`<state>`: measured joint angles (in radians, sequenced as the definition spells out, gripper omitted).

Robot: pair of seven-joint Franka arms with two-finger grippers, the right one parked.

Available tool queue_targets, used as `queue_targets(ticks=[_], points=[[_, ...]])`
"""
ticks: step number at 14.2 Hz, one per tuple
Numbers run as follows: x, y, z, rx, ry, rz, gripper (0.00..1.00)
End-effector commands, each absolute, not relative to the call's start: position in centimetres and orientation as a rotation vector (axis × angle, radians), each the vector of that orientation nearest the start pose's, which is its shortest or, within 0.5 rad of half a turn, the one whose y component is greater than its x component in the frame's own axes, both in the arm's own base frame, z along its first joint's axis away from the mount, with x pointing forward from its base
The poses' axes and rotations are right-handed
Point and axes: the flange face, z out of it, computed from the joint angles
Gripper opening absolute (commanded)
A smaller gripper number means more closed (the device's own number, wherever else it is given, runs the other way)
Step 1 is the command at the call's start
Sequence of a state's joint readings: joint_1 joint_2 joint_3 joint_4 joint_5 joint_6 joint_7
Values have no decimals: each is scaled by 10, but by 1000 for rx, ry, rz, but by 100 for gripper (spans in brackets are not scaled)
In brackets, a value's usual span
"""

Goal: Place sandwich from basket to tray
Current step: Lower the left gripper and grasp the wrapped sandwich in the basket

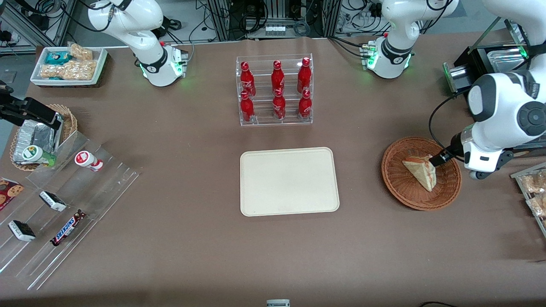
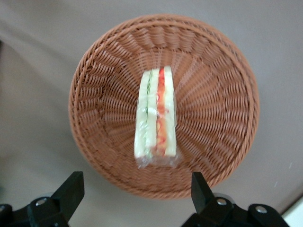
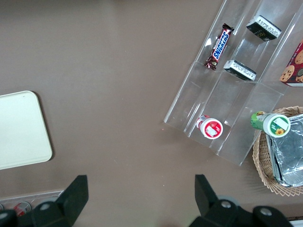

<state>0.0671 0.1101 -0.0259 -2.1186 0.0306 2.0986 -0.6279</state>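
The sandwich (image 1: 420, 172), a clear-wrapped pale bread wedge with red, orange and green layers (image 2: 156, 116), lies in the round brown wicker basket (image 1: 448, 189) toward the working arm's end of the table. My gripper (image 1: 439, 160) hangs over the basket beside the sandwich. In the left wrist view the gripper (image 2: 136, 191) is open, nothing between its black fingers (image 2: 71, 189), and it hovers above the basket's rim (image 2: 156, 191) without touching the sandwich. The cream-beige tray (image 1: 289, 181) lies bare at the table's middle.
A clear rack of red bottles (image 1: 275, 91) stands farther from the front camera than the tray. Toward the parked arm's end are a white tub of snack bars (image 1: 68, 64), a foil-lined wicker basket (image 1: 68, 121) and a clear stepped stand (image 1: 106, 179) with snacks. Wrapped snacks (image 1: 533, 185) lie beside the basket.
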Motion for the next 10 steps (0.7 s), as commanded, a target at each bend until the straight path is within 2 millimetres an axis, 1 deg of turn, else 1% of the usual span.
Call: queue_targets(ticks=[1, 3, 4, 6, 8, 10], points=[[526, 21, 330, -2892, -1093, 100, 100], [519, 22, 310, -2906, -1102, 50, 100], [518, 23, 298, -2904, -1110, 68, 100], [520, 25, 282, -2900, -1125, 87, 100], [522, 24, 267, -2904, -1124, 81, 100], [527, 24, 262, -2909, -1130, 58, 99]])
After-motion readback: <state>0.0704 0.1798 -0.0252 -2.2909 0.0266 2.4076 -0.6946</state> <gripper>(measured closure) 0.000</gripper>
